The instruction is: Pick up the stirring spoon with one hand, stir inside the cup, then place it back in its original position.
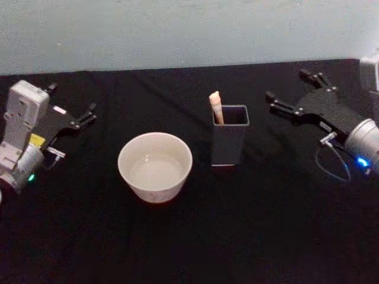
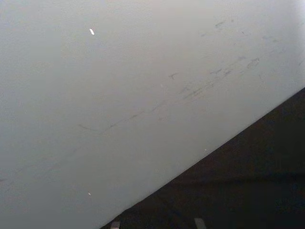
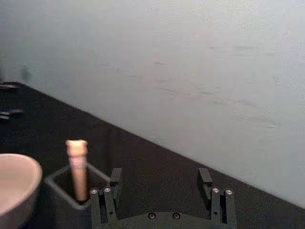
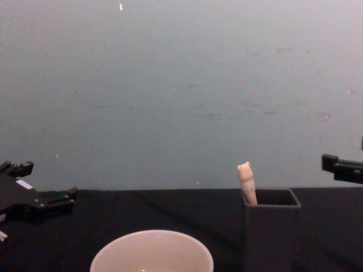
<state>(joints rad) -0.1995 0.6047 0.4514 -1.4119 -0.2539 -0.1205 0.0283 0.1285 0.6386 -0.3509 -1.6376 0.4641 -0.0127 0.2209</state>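
The stirring spoon (image 1: 216, 106) stands in the holder (image 1: 230, 147) beside the cup (image 1: 156, 190); left claw (image 1: 72, 97) and right claw (image 1: 285, 84) spread

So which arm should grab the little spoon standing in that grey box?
Probably the right. The open right gripper sits close beside the holder with the stirring spoon; the left gripper is farther off, with the cup in between.

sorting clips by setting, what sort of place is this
Most likely a robot test bench, not a kitchen: a table draped in black cloth against a bare pale wall, just a cup and a spoon standing in a grey holder, and the left claw and right claw open at either side.
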